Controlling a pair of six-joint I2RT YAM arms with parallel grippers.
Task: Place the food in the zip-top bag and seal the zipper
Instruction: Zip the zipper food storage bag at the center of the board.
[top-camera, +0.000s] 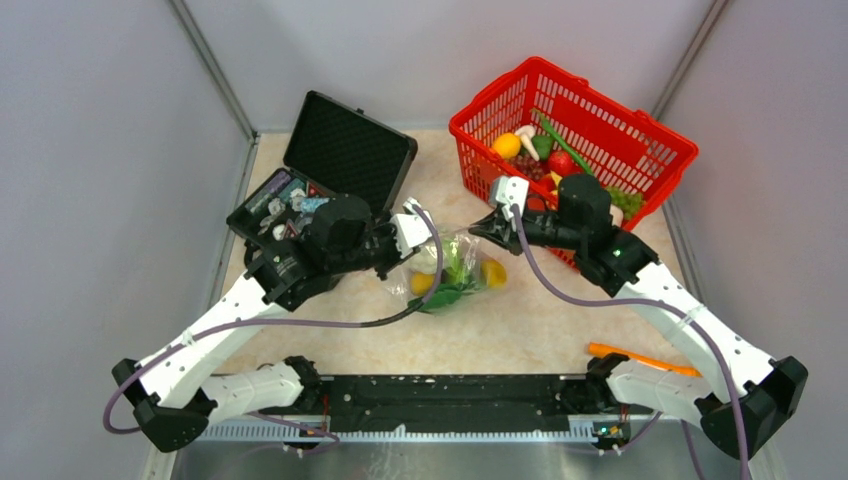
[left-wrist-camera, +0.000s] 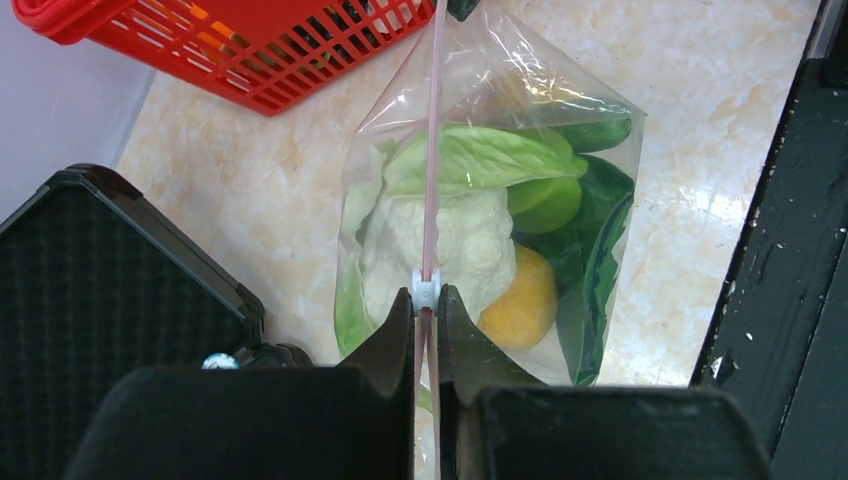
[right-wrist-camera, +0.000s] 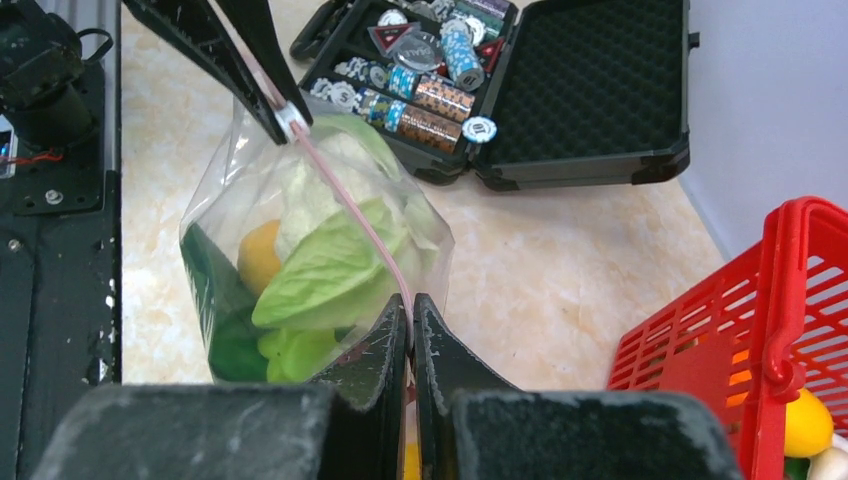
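The zip-top bag (top-camera: 452, 272) hangs between my two grippers, just over the table. It holds the food: a white cauliflower (left-wrist-camera: 455, 235), a yellow citrus (left-wrist-camera: 522, 305), pale green leaves (right-wrist-camera: 325, 270) and a dark cucumber (left-wrist-camera: 596, 134). My left gripper (left-wrist-camera: 427, 303) is shut on the pink zipper (left-wrist-camera: 432, 150), right behind its white slider (left-wrist-camera: 427, 289). At the strip's other end my right gripper (right-wrist-camera: 411, 306) is shut on the zipper (right-wrist-camera: 352, 208). From above, the left gripper (top-camera: 415, 232) and right gripper (top-camera: 479, 228) face each other across the bag's mouth.
The red mesh basket (top-camera: 640, 150) with more toy food stands at the back right, close behind the right arm. An open black case (top-camera: 345, 150) of trinkets lies at the back left. An orange carrot (top-camera: 640, 358) rests near the right arm's base.
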